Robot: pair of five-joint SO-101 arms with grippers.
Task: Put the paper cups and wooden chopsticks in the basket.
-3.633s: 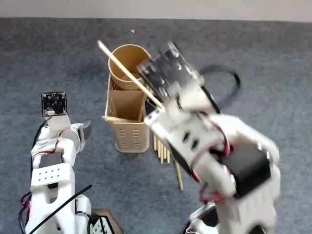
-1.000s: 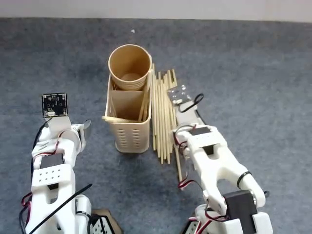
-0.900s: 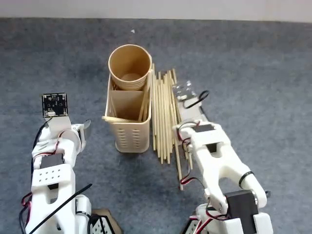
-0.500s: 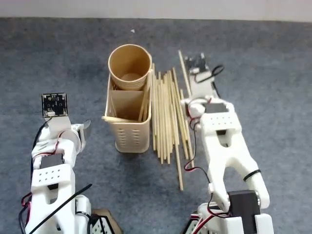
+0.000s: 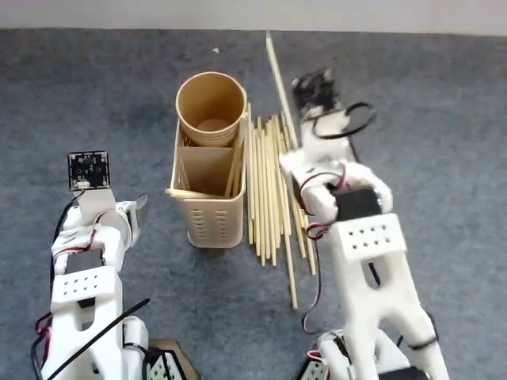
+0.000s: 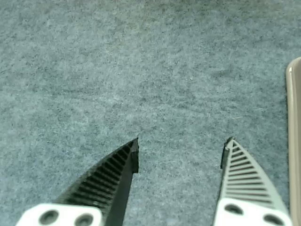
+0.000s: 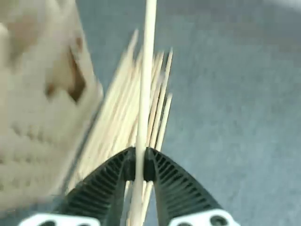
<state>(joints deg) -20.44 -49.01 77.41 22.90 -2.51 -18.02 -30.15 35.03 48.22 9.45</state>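
A tan slotted basket (image 5: 207, 207) stands on the carpet with a paper cup (image 5: 210, 107) upright in its far compartment. A few wooden chopsticks (image 5: 236, 168) lean in its near compartment. A pile of several chopsticks (image 5: 268, 190) lies on the carpet beside the basket, on the right arm's side. My right gripper (image 7: 139, 162) is shut on a single chopstick (image 5: 277, 70), held above the pile (image 7: 155, 106) and pointing away from the arms. The basket (image 7: 42, 108) is close beside it. My left gripper (image 6: 181, 143) is open over bare carpet, near the basket's rim (image 6: 293, 141).
Grey carpet covers the whole area. The right arm (image 5: 348, 206) stretches over the carpet just past the chopstick pile. The left arm (image 5: 91, 237) rests at the near left, a hand's width from the basket.
The right arm went down to the chopstick pile, closed on one stick and swung it up and away from the arms. The left arm has stayed still.
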